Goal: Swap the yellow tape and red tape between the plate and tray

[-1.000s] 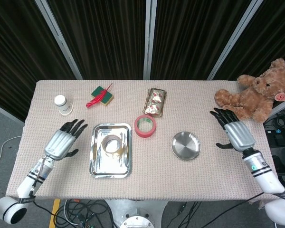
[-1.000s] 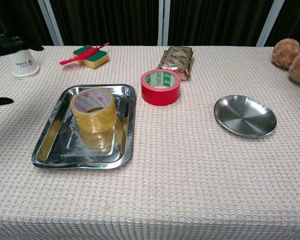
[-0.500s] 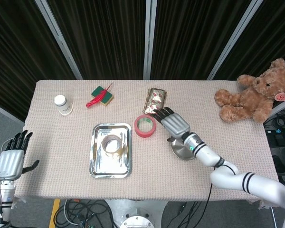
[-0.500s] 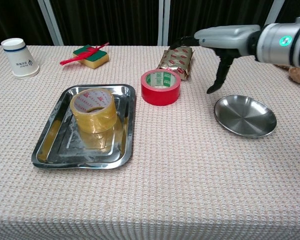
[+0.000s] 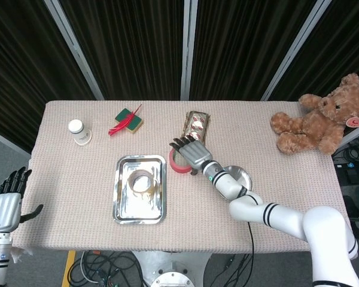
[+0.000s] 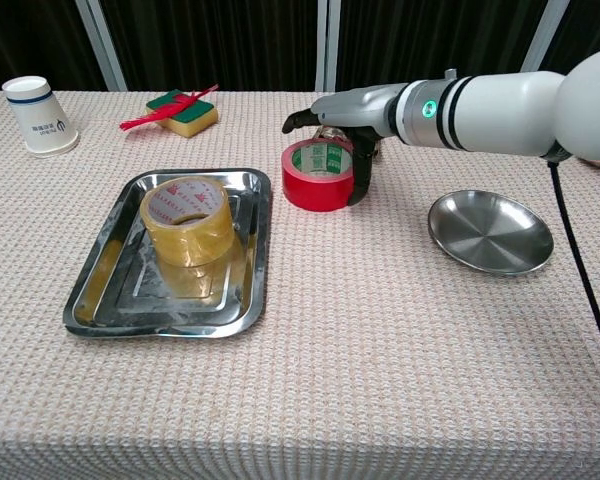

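Right hand (image 6: pixel 342 125) arches spread fingers (image 6: pixel 361 180) over the glossy red tape (image 6: pixel 320 176) ring, gripping nothing; left hand (image 5: pixel 4 206) hangs open off the table.

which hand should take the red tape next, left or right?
Right. The right hand is over the red tape, thumb down beside its right edge, fingers apart. The left hand hangs off the table's left edge, far from both rolls.

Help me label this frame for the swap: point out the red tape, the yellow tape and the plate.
red tape (image 6: pixel 320 188), chest view, on its red outer side wall.
yellow tape (image 6: pixel 188 233), chest view, on its outer side wall, inside the tray.
plate (image 6: pixel 490 232), chest view, on its bare inner surface.
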Robot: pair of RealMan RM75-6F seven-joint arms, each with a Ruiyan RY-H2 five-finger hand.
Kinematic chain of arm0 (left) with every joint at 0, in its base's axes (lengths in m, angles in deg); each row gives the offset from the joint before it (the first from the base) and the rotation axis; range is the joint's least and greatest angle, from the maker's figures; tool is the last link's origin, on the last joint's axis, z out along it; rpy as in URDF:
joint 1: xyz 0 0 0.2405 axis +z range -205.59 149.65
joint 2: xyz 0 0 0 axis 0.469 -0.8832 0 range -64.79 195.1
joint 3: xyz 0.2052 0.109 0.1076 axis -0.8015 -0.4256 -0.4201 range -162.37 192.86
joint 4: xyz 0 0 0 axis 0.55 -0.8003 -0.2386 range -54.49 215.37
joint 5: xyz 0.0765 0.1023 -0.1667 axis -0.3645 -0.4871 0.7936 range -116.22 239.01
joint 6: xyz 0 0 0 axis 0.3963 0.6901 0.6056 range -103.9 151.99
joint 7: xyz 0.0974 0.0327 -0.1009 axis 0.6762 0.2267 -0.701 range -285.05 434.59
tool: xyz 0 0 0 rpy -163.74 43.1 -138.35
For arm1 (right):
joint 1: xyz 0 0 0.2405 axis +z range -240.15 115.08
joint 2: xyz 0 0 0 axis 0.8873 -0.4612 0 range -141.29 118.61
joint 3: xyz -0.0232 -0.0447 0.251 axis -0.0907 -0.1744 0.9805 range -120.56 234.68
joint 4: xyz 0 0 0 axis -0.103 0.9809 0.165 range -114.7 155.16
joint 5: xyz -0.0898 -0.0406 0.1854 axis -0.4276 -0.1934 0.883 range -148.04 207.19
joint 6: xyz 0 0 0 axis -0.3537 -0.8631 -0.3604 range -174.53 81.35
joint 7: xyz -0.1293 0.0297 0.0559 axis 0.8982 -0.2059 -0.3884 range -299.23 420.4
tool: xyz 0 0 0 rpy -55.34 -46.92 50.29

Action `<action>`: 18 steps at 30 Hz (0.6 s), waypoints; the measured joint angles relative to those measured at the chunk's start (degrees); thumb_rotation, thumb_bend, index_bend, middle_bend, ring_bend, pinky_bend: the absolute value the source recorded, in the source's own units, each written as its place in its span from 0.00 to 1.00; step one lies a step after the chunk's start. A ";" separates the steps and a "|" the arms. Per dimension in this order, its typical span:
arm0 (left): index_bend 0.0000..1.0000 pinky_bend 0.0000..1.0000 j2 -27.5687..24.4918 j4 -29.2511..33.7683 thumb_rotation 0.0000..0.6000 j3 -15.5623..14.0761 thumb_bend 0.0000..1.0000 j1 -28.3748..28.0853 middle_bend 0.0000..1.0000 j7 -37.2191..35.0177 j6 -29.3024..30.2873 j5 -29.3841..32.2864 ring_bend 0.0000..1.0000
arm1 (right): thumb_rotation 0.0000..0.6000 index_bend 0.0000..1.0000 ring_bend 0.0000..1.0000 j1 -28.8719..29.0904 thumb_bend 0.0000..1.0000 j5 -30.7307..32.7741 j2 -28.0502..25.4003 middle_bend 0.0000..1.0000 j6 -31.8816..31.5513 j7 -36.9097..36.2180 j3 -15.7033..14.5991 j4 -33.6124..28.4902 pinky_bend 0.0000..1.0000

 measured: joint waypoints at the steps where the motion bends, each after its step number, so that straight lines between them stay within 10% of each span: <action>1: 0.03 0.14 -0.04 -0.02 1.00 0.06 0.16 0.13 0.01 -0.12 -0.14 -0.07 0.00 | 1.00 0.00 0.00 0.40 0.00 0.24 0.67 0.04 0.15 -0.01 -0.10 0.74 0.00; 9: 0.03 0.14 0.00 -0.47 1.00 0.62 0.16 0.90 0.01 -0.82 -1.27 -1.13 0.00 | 1.00 0.00 0.02 0.26 0.10 -1.47 3.17 0.34 -5.99 -0.39 -0.48 2.44 0.00; 18: 0.03 0.14 0.26 -0.23 1.00 1.15 0.16 1.17 0.01 -1.04 -2.42 -2.28 0.00 | 1.00 0.02 0.04 -3.53 0.12 -4.92 -3.52 0.36 -13.13 -0.60 -0.92 -7.71 0.00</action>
